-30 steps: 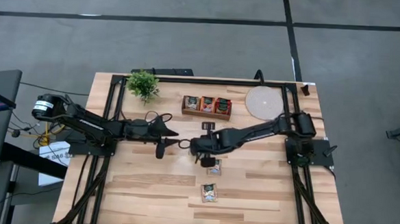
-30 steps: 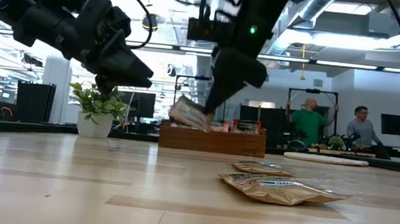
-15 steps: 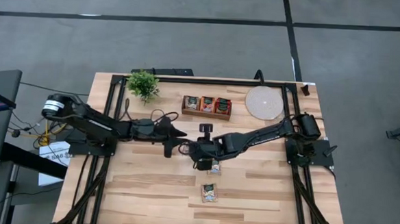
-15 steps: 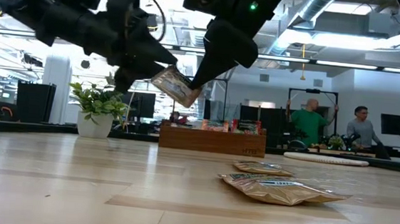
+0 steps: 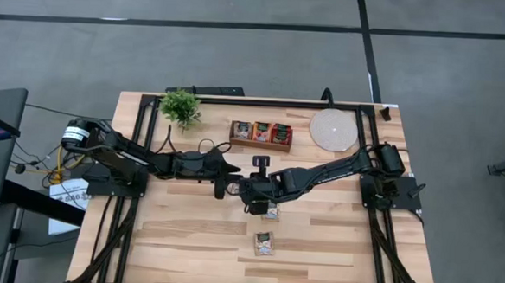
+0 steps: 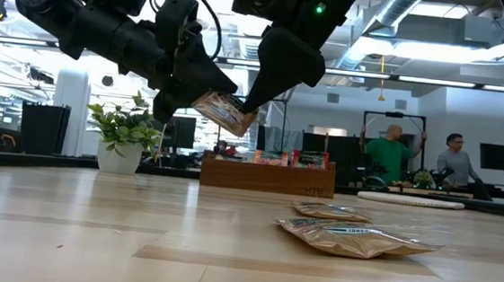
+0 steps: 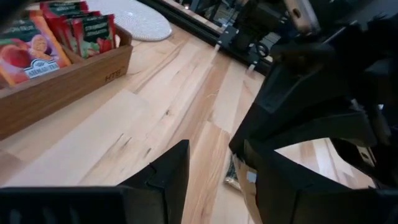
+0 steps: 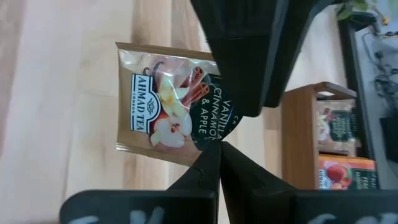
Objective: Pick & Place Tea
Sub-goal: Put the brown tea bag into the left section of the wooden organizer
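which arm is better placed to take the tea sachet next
Left. The left gripper has open jaws around the tea sachet that the right gripper holds pinched in mid-air.

— High view: straight down over the whole table (image 5: 187, 242); low view: level at the tabletop, facing the far room?
— Yes. Both share the wooden tray (image 5: 261, 133) and both arms.
— Wrist views?
— Close, looking past own fingers; both catch that tray.

Bright, even overhead light; blurred foreground.
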Motion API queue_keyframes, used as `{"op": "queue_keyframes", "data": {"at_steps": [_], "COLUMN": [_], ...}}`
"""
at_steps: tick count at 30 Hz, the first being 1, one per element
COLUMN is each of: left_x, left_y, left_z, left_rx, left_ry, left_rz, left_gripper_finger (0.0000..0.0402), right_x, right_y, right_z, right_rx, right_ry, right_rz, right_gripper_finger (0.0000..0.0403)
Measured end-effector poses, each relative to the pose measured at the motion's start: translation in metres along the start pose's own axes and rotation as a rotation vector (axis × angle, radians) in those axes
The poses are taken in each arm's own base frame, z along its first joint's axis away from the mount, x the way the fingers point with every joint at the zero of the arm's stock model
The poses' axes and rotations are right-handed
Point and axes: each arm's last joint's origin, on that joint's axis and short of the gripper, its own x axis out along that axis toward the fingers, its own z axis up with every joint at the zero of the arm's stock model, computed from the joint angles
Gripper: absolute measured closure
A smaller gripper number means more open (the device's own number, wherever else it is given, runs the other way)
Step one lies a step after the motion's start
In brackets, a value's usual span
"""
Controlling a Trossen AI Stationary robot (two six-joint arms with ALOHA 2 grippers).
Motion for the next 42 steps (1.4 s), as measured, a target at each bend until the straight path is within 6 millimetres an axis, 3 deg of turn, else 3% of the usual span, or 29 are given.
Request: {"op": "queue_keyframes", "data": {"at_steps": [8,14,16,38,42], "left_x": [0.0,0.0005,0.0005,0.0005,0.0003], "left_y": [0.0014,0.0033,0.0035,0.0026,0.0024], "left_z": [-0.0014,-0.001,-0.0008,0.0,-0.0003], "left_rx": [-0.003,0.009,0.032,0.094,0.122], "left_ry": [0.011,0.008,0.004,-0.001,-0.008], "left_rz": [0.021,0.033,0.039,0.024,0.04], "left_gripper_finger": [0.028,0.0382,0.0395,0.0401,0.0402], "right_x": [-0.0001,-0.0001,-0.0002,0.0001,0.0005], "right_y": [-0.0004,-0.0004,-0.0004,-0.0009,-0.0017], "right_z": [0.0009,0.0009,0.0009,0.0006,-0.0014], "right_rx": [0.004,0.004,0.004,-0.015,-0.031], "right_ry": [-0.007,-0.008,-0.008,-0.005,0.015], "right_rz": [-0.011,-0.011,-0.009,-0.007,-0.007], "right_gripper_finger": [0.0403,0.0403,0.0403,0.0402,0.0385]}}
